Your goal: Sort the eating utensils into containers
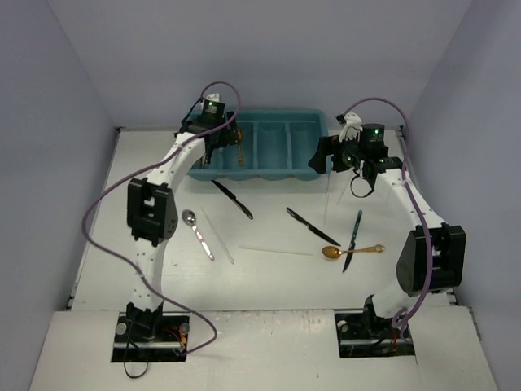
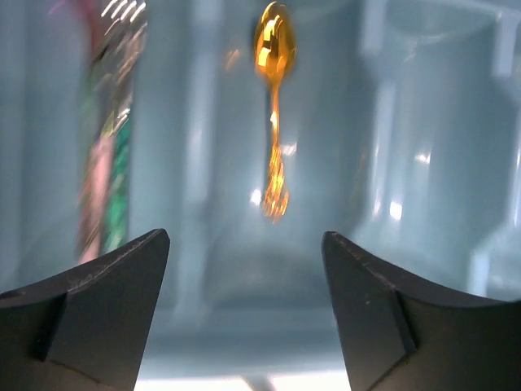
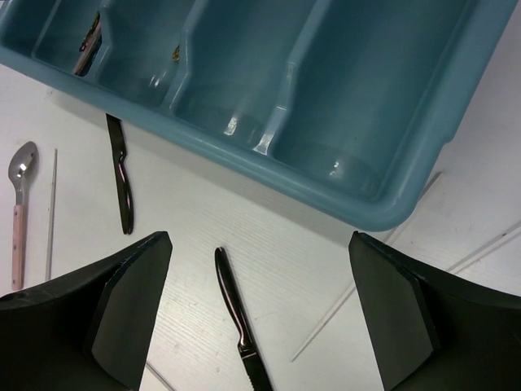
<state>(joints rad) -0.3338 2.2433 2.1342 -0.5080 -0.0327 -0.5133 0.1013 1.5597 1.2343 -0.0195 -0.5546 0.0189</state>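
Observation:
The containers are compartments of one teal tray point(image 1: 281, 115). A gold spoon point(image 2: 274, 106) lies free in a left compartment point(image 1: 240, 151), bowl away from my fingers. My left gripper point(image 1: 221, 140) hangs over it, open and empty point(image 2: 244, 269). My right gripper point(image 1: 327, 155) is open and empty beside the tray's right end point(image 3: 391, 213); a black knife point(image 3: 240, 326) lies on the table under it point(image 3: 260, 277). On the table are another two black knives point(image 1: 233, 199) point(image 1: 352, 240), a second gold spoon point(image 1: 352, 251), a silver spoon point(image 1: 198, 234) and pale sticks point(image 1: 277, 251).
A blurred shiny utensil point(image 2: 110, 138) lies in the compartment left of the gold spoon. Blue walls close in the table on three sides. Thin sticks point(image 3: 366, 314) lie close to the tray's right corner. Both arm bases stand at the near edge.

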